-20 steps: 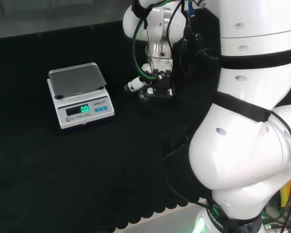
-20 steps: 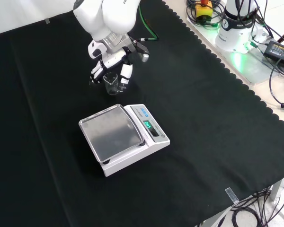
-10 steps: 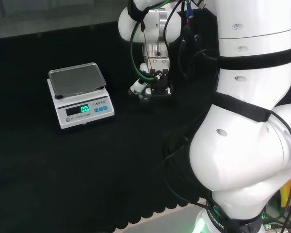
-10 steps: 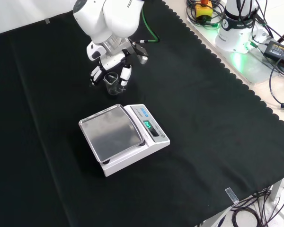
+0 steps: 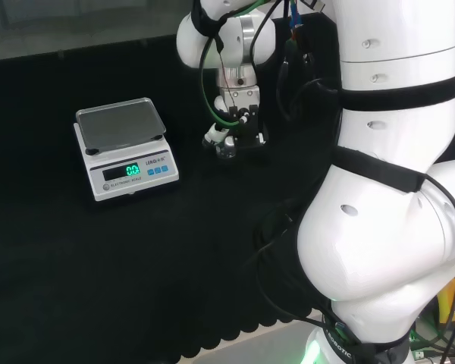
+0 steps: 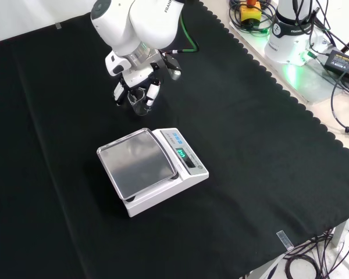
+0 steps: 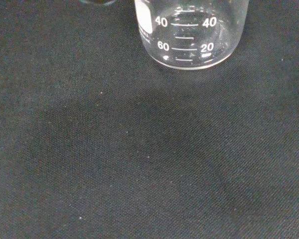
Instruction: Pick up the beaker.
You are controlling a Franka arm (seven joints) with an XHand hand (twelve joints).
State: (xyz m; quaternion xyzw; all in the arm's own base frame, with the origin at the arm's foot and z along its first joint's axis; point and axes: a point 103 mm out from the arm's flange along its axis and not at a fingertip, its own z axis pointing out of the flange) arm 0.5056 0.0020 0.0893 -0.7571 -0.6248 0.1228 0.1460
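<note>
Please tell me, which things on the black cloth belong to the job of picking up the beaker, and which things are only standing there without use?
Belong to the job:
- the beaker, clear glass, upright on the cloth
- the hand, its fingers reaching down on either side of the beaker

Only standing there:
- the scale, white with a metal pan, apart from the beaker
- the black cloth itself

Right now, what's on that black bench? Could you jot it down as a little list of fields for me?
surface: black cloth covering the bench
beaker: small clear glass beaker, upright on the cloth, looks empty in the wrist view
hand: black and white hand around the beaker, fingers on either side; contact cannot be told
scale: white electronic scale with a bare metal pan, nearer the camera than the beaker in the front view
lifted yet: no, beaker's base rests on the cloth
</note>
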